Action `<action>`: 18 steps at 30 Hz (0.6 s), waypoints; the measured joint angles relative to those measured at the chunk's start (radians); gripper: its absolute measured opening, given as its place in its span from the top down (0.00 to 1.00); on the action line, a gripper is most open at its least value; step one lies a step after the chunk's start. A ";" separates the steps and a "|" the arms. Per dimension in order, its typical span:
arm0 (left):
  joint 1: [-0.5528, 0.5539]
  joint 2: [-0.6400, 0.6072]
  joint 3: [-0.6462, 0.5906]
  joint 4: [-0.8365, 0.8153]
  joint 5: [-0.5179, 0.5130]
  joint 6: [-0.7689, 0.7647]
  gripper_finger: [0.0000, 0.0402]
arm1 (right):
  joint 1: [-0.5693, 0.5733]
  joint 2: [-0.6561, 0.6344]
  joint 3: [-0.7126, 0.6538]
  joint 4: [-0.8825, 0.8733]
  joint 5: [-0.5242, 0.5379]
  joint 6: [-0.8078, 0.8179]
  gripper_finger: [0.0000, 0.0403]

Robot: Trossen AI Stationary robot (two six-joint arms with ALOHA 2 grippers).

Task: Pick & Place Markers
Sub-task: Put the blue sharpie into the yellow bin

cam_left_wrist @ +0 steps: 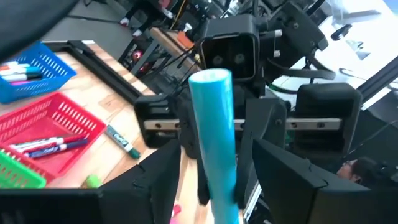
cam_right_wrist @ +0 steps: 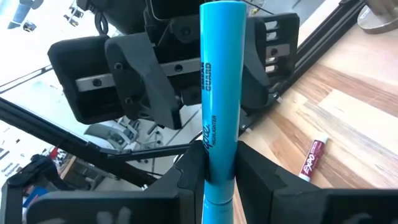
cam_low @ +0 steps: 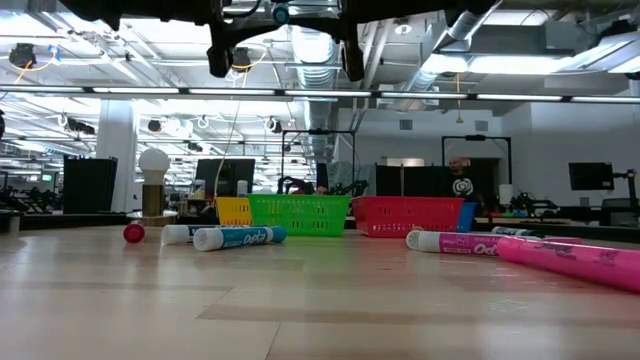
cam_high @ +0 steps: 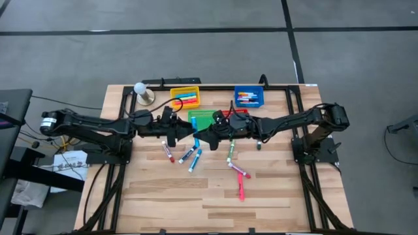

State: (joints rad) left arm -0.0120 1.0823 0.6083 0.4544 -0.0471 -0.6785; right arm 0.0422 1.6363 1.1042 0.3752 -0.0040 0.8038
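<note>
Above the table point(cam_high: 163, 196) centre, the right gripper point(cam_right_wrist: 219, 177) pinches a light-blue marker point(cam_right_wrist: 219, 81); the left gripper point(cam_left_wrist: 211, 168) spreads around it. Markers fill the yellow basket point(cam_high: 185, 98).

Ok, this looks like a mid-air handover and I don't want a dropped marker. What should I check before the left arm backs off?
1. Right gripper shut on blue marker: ok.
2. Left gripper open: ok.
3. Both left fingers off the marker: cannot tell, one sits close.
4. Marker well above table: ok.
5. Blue basket has room: ok, seemingly.
</note>
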 joint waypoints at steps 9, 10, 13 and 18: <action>0.012 0.012 0.000 0.037 0.018 0.000 0.51 | 0.000 0.000 0.000 -0.001 0.000 0.000 0.85; 0.015 0.012 0.000 0.038 0.019 0.000 0.52 | 0.000 0.000 0.000 -0.001 0.000 0.000 0.85; 0.015 0.022 0.000 0.040 0.019 0.000 0.55 | 0.000 0.000 0.000 -0.001 0.000 0.000 0.85; 0.015 0.044 0.000 0.051 0.020 0.000 0.62 | 0.000 0.000 0.000 -0.001 0.000 0.001 0.85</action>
State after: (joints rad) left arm 0.0029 1.1262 0.6083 0.5057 -0.0269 -0.6785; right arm 0.0422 1.6363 1.1042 0.3744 -0.0040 0.8047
